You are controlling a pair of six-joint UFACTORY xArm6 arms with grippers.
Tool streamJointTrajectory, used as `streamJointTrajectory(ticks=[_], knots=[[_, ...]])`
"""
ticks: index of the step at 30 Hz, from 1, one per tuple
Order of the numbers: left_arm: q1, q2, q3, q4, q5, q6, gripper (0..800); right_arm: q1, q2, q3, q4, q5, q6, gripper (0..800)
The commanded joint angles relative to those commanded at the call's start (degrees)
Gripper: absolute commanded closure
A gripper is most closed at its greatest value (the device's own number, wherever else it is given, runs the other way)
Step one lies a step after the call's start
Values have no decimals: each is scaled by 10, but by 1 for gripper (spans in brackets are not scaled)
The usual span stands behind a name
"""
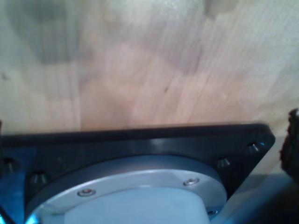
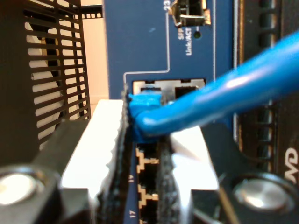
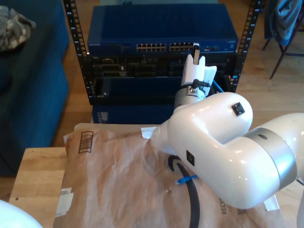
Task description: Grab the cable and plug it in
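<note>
Plug [image 2: 142,103] end of the cable [image 2: 219,98] sat clamped between the white pads [image 2: 100,140] of my second end effector [image 2: 148,140], so that end effector was clenched on the cable, and you could see the plug right at a port in the top row of the blue switch [image 2: 140,37]; whether it was seated you could not tell. From the pads the cable ran off thick and blurred past the camera. Just beside the plug, the neighbouring port [image 2: 189,88] looked free, and more ports [image 2: 147,179] lay between the pads below it. A black perforated panel [image 2: 56,70] stood close on one side.

In the exterior view you saw the white arm [image 3: 223,142] reaching from the lower right up to the switch [image 3: 161,28] in the rack [image 3: 76,52], its end effector [image 3: 195,59] at the right-hand port group. A short blue stretch of cable [image 3: 186,180] showed near the arm on the brown paper [image 3: 118,185] covering the surface [image 3: 33,175]. Room around the wrist looked tight against the rack posts; the paper toward the exterior view's left lay open.

My first end effector's camera faced the wooden surface [image 1: 149,65] over a black mounting plate [image 1: 140,142]; that end effector was open.
</note>
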State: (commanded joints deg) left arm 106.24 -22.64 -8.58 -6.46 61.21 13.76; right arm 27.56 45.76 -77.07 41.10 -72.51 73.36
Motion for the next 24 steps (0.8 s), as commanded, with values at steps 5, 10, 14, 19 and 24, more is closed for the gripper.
streamJointTrajectory(ticks=[5, 10, 14, 19, 24], knots=[[0, 0, 0, 0, 0, 0, 0, 4, -2, 6, 0, 0, 1, 530], [0, 0, 0, 0, 0, 0, 0, 13, -12, 28, -1, -1, 1, 509], [0, 0, 0, 0, 0, 1, 0, 14, -62, 91, -2, 7, 1, 480], [0, 0, 0, 0, 0, 0, 0, 14, -128, 156, -4, 32, 1, 433], [0, 0, 0, 0, 0, 0, 0, 10, -201, 223, -11, 121, 0, 402]])
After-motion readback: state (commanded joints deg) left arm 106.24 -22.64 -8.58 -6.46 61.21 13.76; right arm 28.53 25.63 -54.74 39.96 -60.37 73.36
